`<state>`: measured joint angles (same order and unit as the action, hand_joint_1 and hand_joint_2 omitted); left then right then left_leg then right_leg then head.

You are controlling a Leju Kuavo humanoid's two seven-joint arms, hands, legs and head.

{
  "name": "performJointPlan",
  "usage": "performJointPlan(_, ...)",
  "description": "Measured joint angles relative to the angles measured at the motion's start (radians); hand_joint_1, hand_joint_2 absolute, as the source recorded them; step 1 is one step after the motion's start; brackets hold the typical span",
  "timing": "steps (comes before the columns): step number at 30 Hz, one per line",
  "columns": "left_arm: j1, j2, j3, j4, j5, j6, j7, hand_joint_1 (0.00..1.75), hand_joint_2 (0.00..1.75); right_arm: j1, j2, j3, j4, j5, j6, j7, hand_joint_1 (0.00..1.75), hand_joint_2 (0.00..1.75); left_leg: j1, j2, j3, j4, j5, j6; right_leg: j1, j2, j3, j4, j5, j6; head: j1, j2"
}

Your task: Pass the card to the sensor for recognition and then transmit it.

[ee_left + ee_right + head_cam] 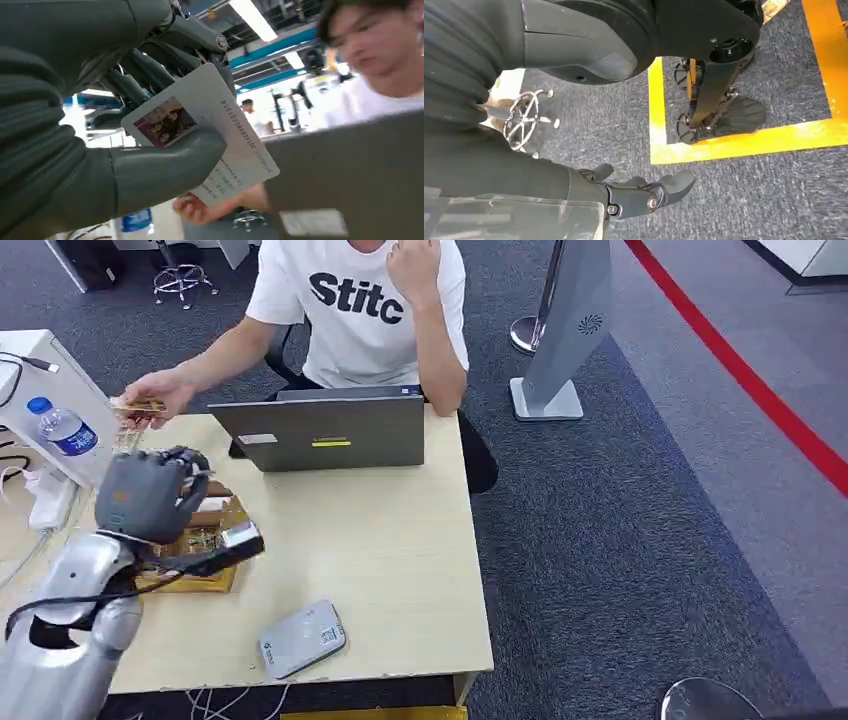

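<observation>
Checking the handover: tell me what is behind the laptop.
Behind the laptop sits a person, one hand reaching towards the robot's left hand. The laptop hides the person's lap.

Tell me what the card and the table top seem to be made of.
Card: looks like stiff white plastic with a smooth printed face; it stays flat in the left robot hand. Table top: pale wood-look laminate, probably, matte and even.
</observation>
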<state>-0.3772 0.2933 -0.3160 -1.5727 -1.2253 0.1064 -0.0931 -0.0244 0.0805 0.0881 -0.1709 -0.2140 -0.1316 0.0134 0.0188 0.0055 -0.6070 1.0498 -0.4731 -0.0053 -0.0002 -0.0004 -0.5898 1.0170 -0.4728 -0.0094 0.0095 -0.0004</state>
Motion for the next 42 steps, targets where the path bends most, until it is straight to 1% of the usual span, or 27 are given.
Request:
performJointPlan(3,0.058,-0.013,-0.090,-0.035,-0.024,0.000,-0.004,1.75,1.75,0.002,0.002,0.000,0.000,0.001,0.003,-0.002,0.00,1.75,-0.001,0.000,0.000,0.000,0.000,0.000,-0.001,0.000,0.000,0.000,0.000,0.000,0.000,0.000)
performJointPlan(5,0.081,-0.018,-0.128,-0.039,-0.032,0.001,-0.004,1.75,1.75,0.002,0.002,0.000,0.000,0.002,0.004,-0.003,0.00,1.75,-0.001,0.000,0.000,0.000,0.000,0.000,-0.001,0.000,0.000,0.000,0.000,0.000,0.000,0.000)
performJointPlan(14,0.085,-0.019,-0.137,-0.041,-0.033,0.001,-0.004,1.75,1.75,0.002,0.002,0.000,0.000,0.002,0.004,-0.004,0.00,1.75,-0.001,0.000,0.000,0.000,0.000,0.000,-0.001,0.000,0.000,0.000,0.000,0.000,0.000,0.000)
performJointPlan(15,0.097,-0.023,-0.161,-0.043,-0.036,0.002,-0.004,1.75,1.75,0.003,0.002,0.000,0.000,0.003,0.005,-0.005,0.00,1.75,-0.001,0.000,0.000,0.000,0.000,0.000,-0.001,0.000,0.000,0.000,0.000,0.000,0.000,0.000)
performJointPlan(16,0.097,-0.023,-0.165,-0.043,-0.036,0.002,-0.004,1.75,1.75,0.004,0.002,0.000,0.000,0.003,0.005,-0.005,0.00,1.75,0.000,0.000,0.000,0.000,0.000,0.000,-0.001,0.000,0.000,0.000,0.000,0.000,0.000,0.000)
performJointPlan(17,0.102,-0.025,-0.186,-0.043,-0.037,-0.003,-0.005,1.75,1.75,0.004,0.002,0.000,0.000,0.004,0.008,-0.006,0.00,1.75,0.000,0.000,0.000,0.000,0.000,0.000,-0.001,0.000,0.000,0.000,0.000,0.000,0.000,0.000)
performJointPlan(18,0.117,-0.035,-0.210,-0.028,-0.037,-0.010,-0.009,1.75,1.75,0.004,0.002,0.000,0.000,0.005,0.012,-0.008,0.00,1.75,0.000,0.000,0.000,0.000,0.000,0.000,0.000,0.000,0.000,0.000,0.000,0.000,0.000,0.000)
performJointPlan(19,0.133,-0.048,-0.241,0.020,-0.042,-0.017,-0.009,1.75,1.75,0.004,0.002,0.000,0.000,0.005,0.013,-0.006,0.00,1.75,-0.001,0.000,0.000,0.000,0.000,0.000,-0.001,0.000,0.000,0.000,0.000,0.000,0.000,0.000)
performJointPlan(20,0.134,-0.051,-0.247,0.031,-0.042,-0.017,-0.009,1.75,1.75,0.004,0.002,0.000,0.000,0.005,0.013,-0.006,0.00,1.75,-0.001,0.000,0.000,0.000,0.000,0.000,-0.001,0.000,0.000,0.000,0.000,0.000,0.000,0.000)
performJointPlan(26,0.155,-0.050,-0.256,0.052,-0.047,-0.020,-0.008,1.75,1.75,0.006,0.002,0.000,0.000,0.004,0.008,0.003,0.00,1.75,-0.001,0.000,0.000,0.000,0.000,0.000,-0.001,0.000,0.000,0.000,0.000,0.000,0.000,0.000)
performJointPlan(32,0.180,-0.036,-0.257,0.052,-0.048,-0.024,-0.006,1.75,1.75,0.009,0.002,-0.001,0.000,0.003,0.006,0.005,0.00,1.75,0.000,0.000,0.000,0.000,0.000,0.000,0.000,0.000,0.000,0.000,0.000,0.000,0.000,0.000)
performJointPlan(42,0.185,-0.029,-0.257,0.052,-0.048,-0.026,-0.006,1.75,1.75,0.009,0.002,-0.001,0.000,0.003,0.006,0.005,0.00,1.75,-0.001,0.000,0.000,0.000,0.000,0.000,-0.001,-0.001,0.000,0.000,0.000,0.000,0.000,0.000)
